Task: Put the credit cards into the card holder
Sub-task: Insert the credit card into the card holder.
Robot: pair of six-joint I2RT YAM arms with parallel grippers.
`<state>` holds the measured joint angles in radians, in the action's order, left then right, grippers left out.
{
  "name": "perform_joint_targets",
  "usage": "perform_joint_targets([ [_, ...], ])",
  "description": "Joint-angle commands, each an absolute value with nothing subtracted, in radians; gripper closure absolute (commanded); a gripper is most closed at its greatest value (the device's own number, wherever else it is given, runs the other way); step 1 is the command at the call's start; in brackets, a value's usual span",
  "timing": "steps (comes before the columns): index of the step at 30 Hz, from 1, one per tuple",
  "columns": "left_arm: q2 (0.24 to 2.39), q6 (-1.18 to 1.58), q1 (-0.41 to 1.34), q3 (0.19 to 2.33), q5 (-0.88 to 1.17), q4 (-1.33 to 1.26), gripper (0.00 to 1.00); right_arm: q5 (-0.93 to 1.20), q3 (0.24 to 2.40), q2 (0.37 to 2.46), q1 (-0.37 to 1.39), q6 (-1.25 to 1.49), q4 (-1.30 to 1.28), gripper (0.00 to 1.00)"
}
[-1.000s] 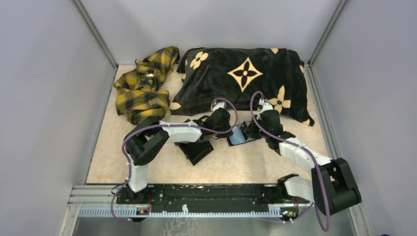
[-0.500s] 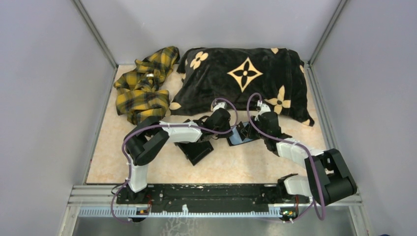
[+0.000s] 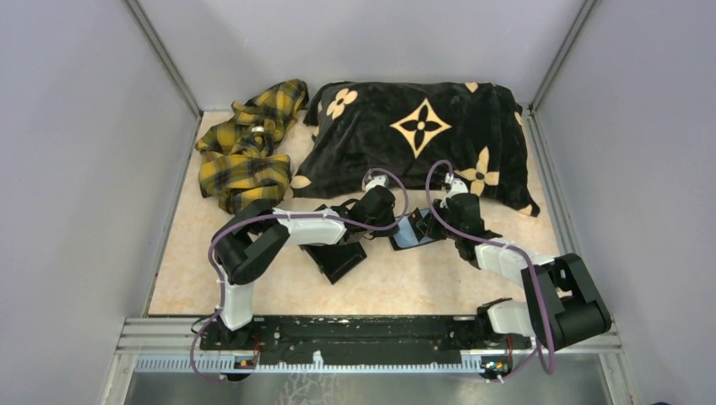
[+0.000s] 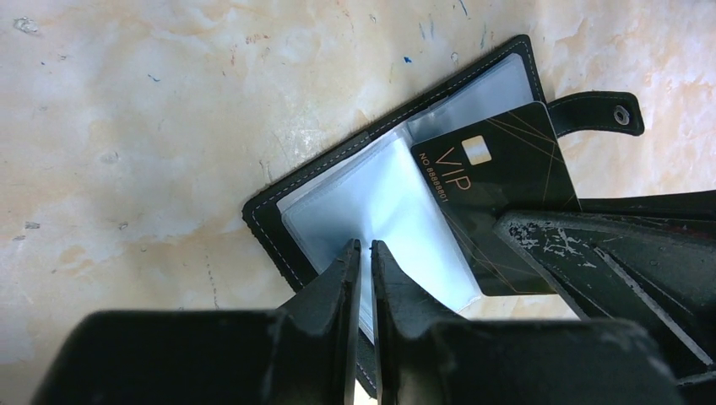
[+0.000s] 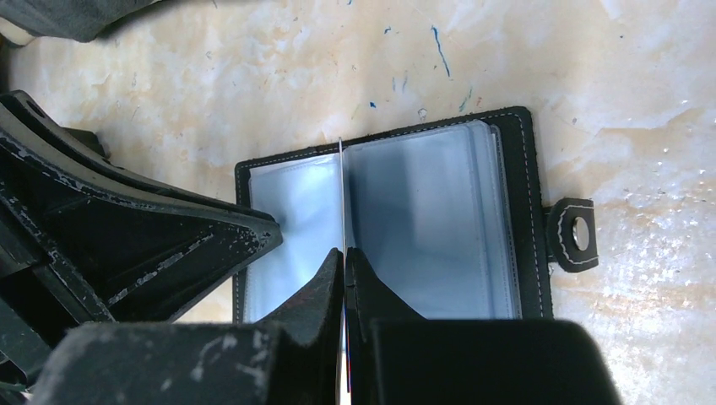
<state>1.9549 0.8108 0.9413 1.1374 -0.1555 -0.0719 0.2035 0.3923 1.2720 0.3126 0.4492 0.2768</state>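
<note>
At lower centre of the left wrist view, the left fingers (image 4: pixel 331 283) stood nearly together, apparently pinching a clear sleeve of the flat black stitched card holder (image 4: pixel 371 190). The holder lay open on the marbled table (image 4: pixel 127 126). To the right, the right fingers (image 5: pixel 325 283) were pressed on a thin black gold-lined VIP credit card (image 4: pixel 507 169) overlapping the holder. The card looked light, stiff and slick, and was probably best held by its short end.

Robotics lab cell, grey panel walls (image 3: pixel 76 186), aluminium frame rail (image 3: pixel 156 334), marbled tabletop (image 3: pixel 405 278)

Arms reaching forward, left pincer (image 4: pixel 361 246) seemingly nipping card holder (image 4: pixel 384 190) sleeve, right pincer (image 5: pixel 344 251) clamped on credit card (image 4: pixel 507 169).
</note>
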Motion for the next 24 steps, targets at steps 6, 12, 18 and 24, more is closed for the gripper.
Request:
perform_joint_targets([
  [6,1.955,0.774,0.933,1.098,-0.184,0.052,0.84,0.192,0.398,1.306,0.3,0.452,0.354,1.0],
  [12,1.952,0.769,0.931,1.094,-0.188,0.057,0.84,0.19,0.388,1.33,0.3,0.459,0.38,1.0],
  [18,1.945,0.769,0.929,1.091,-0.192,0.059,0.84,0.193,0.381,1.345,0.299,0.472,0.39,1.0],
  [24,1.943,0.778,0.929,1.091,-0.191,0.06,0.84,0.189,0.358,1.338,0.298,0.5,0.384,1.0],
])
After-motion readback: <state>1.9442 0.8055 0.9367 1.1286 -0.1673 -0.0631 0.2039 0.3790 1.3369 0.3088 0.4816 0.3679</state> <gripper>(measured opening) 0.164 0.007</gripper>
